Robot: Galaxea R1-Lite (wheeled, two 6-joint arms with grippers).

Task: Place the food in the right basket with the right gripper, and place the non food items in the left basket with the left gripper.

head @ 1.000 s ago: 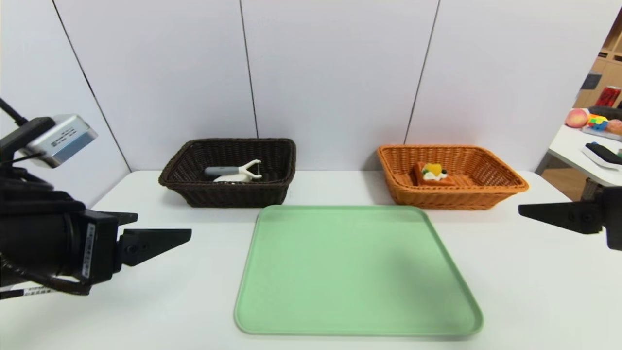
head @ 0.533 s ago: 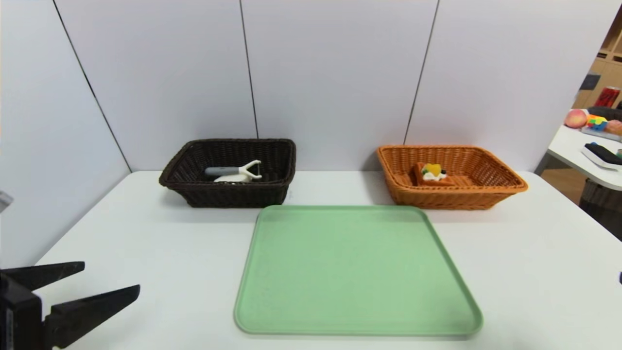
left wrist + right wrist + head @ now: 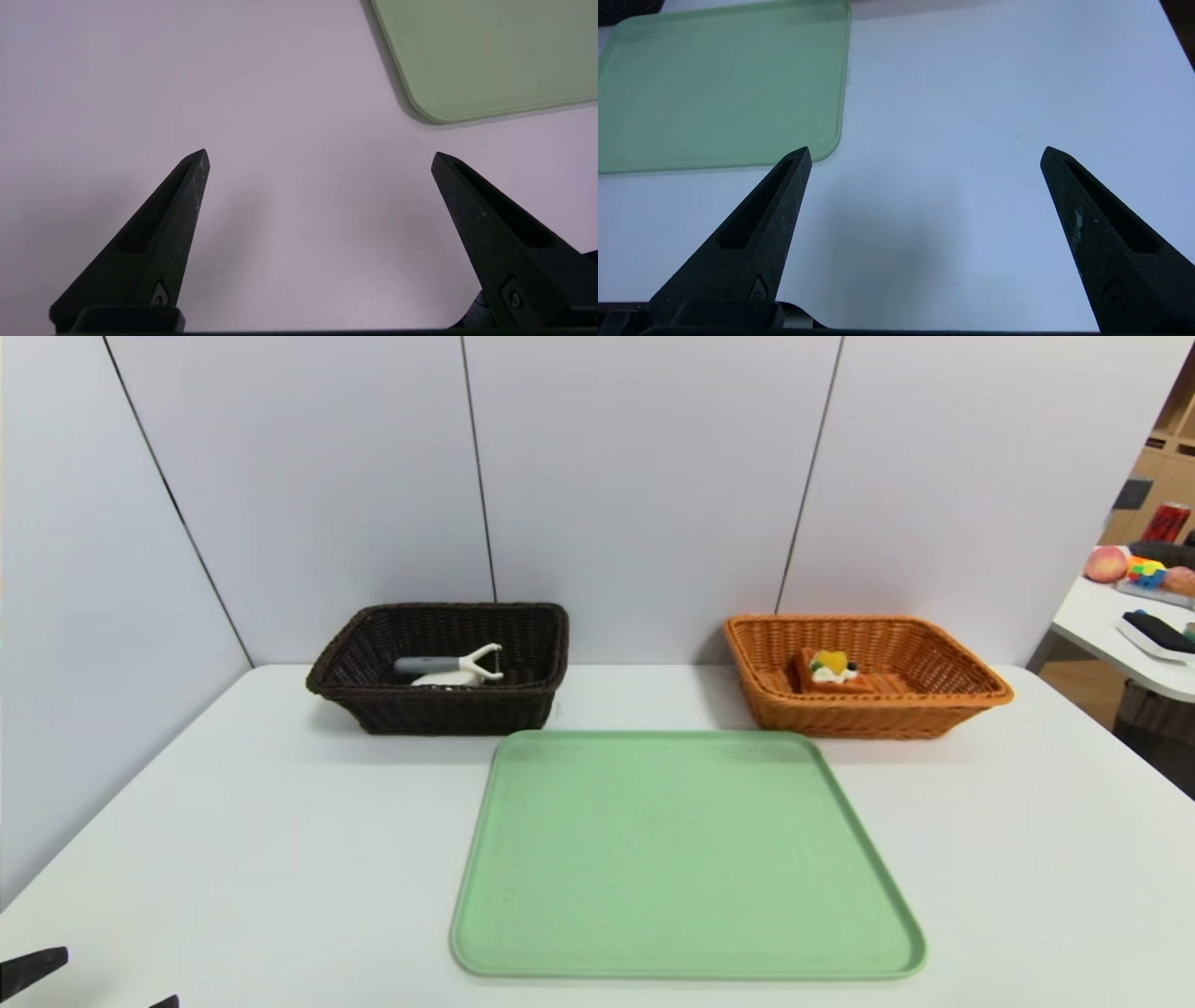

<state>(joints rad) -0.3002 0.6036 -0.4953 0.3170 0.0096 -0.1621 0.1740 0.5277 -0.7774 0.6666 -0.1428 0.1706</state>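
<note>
**Sorting appears done; both claws empty**

The food [image 3: 830, 669] is seen in the right basket [image 3: 971, 695]; judged light, cream fragile, best gripped by its waffle sides. Peeler [image 3: 452, 664] and soap bar [image 3: 446, 679] lie in the left basket [image 3: 373, 695]. Left gripper [image 3: 320, 156] and right gripper [image 3: 926, 153] are spread wide above the table [image 3: 280, 859].

a white table [image 3: 280, 821] bears two baskets [image 3: 439, 700] [image 3: 868, 709] and a green tray [image 3: 686, 859].

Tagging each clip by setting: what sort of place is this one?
Probably a lab or test room set up for sorting trials: a plain white table against grey partition panels, a second table of assorted props at the right, and shelving behind it.
</note>
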